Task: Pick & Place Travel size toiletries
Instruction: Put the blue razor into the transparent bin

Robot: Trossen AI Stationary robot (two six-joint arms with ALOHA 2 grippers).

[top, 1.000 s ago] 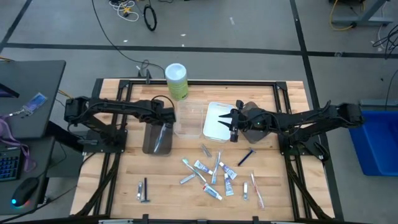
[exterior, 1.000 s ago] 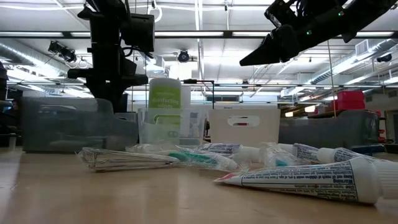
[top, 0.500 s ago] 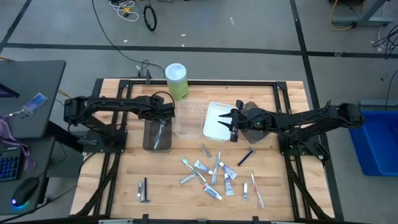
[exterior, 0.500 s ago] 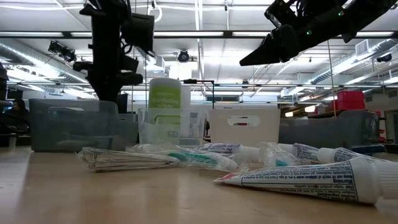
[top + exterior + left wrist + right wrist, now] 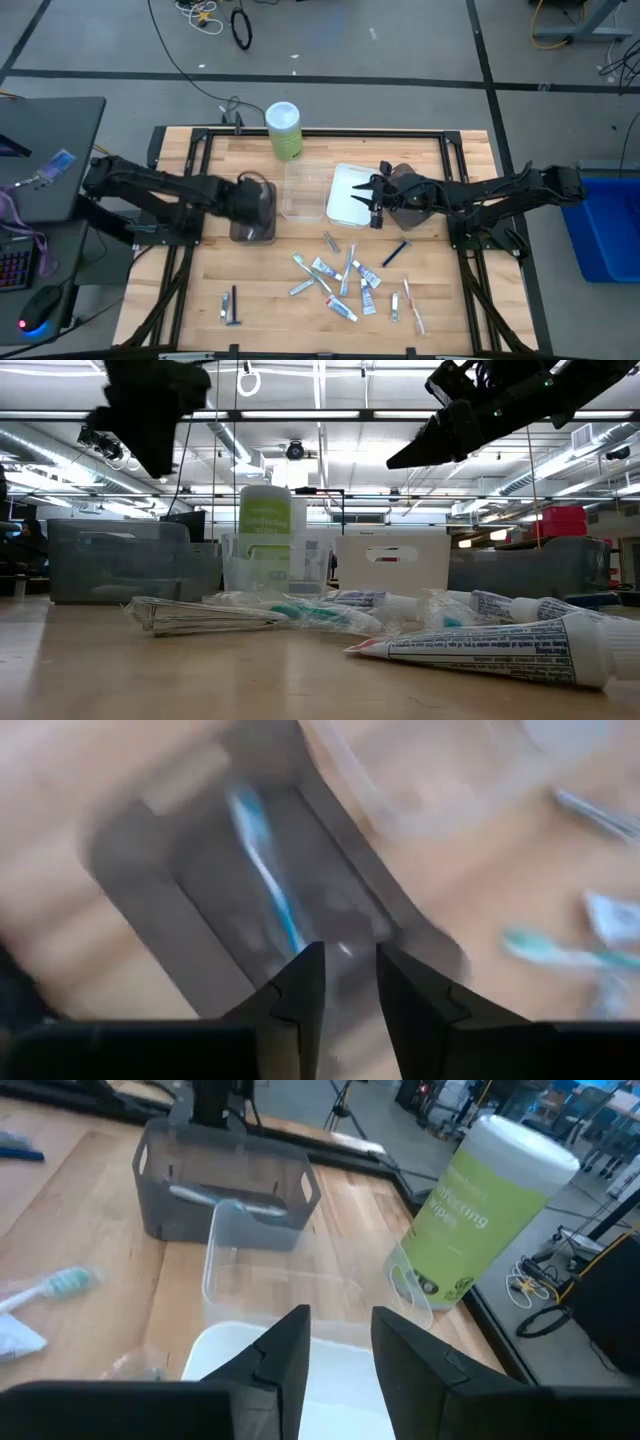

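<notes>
L end effector [image 5: 340, 982] over grey tray [image 5: 252, 218], fingers slightly apart, empty. R end effector [image 5: 338, 1342] likewise, over white tray [image 5: 350, 193]. Risk: clipping tray wall, knocking toothbrush [image 5: 265, 870] out.

A wooden table [image 5: 200, 280] carries everything. Toward its far edge stands a green bottle [image 5: 284, 130]. Nearer the middle, three trays sit in a row: grey [image 5: 252, 222], clear [image 5: 305, 192] and white [image 5: 345, 195]. On the near half lies a loose scatter of toothpaste tubes [image 5: 343, 309] and toothbrushes [image 5: 412, 305], with a dark stick [image 5: 233, 305] lying well apart from them.
</notes>
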